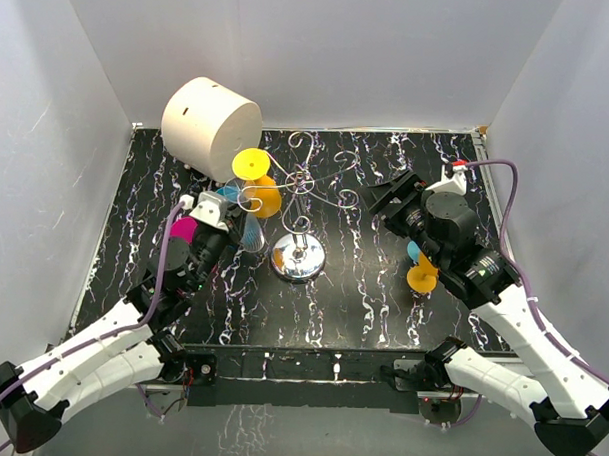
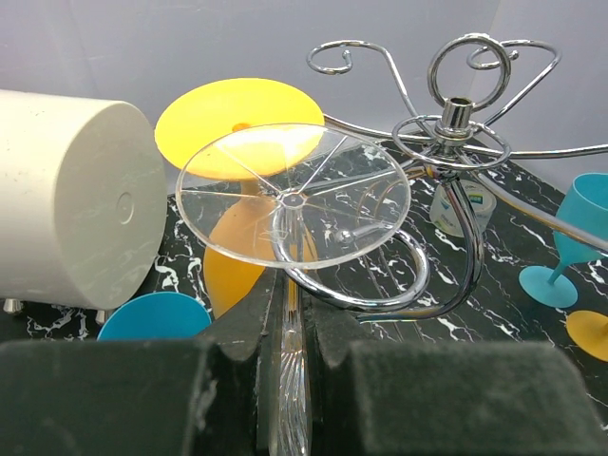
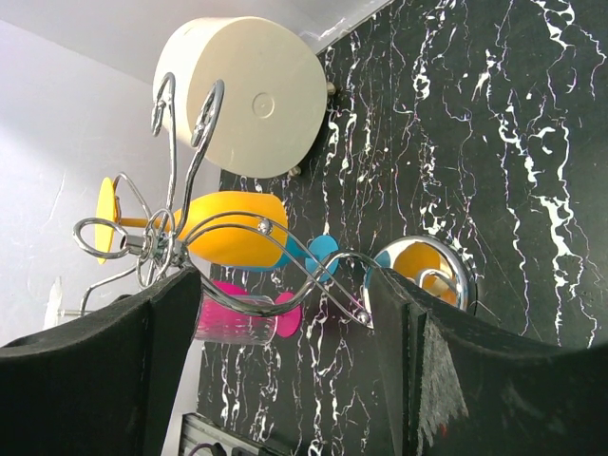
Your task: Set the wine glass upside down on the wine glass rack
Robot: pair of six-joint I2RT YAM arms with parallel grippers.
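Clear wine glass (image 2: 293, 199) held foot-first toward the rack (image 2: 456, 114), stem clamped in the left gripper (image 2: 290, 332), foot right at a curled arm (image 2: 380, 285), not yet hooked; contact cannot tell. Right gripper (image 1: 389, 196) spread wide, empty, off at the rack's other side. Risks: may catch the foot on the wire curl instead of sliding past it, and so tip the rack on its chrome base (image 1: 297, 258). Could also bump the yellow glass (image 2: 218, 123) hanging close behind on the next arm. Drops to the table (image 1: 362, 300) if released before the foot seats. Thin slick stem, so may twist in the grip. Containers: yellow glass inverted, looks empty; clear one looks empty too. Teal glass (image 2: 584, 214) upright at right, inside not visible. Pink glass (image 1: 183, 230) by the left arm, contents cannot tell. Cream cylinder (image 1: 210, 120) closed-faced, contents unknown.
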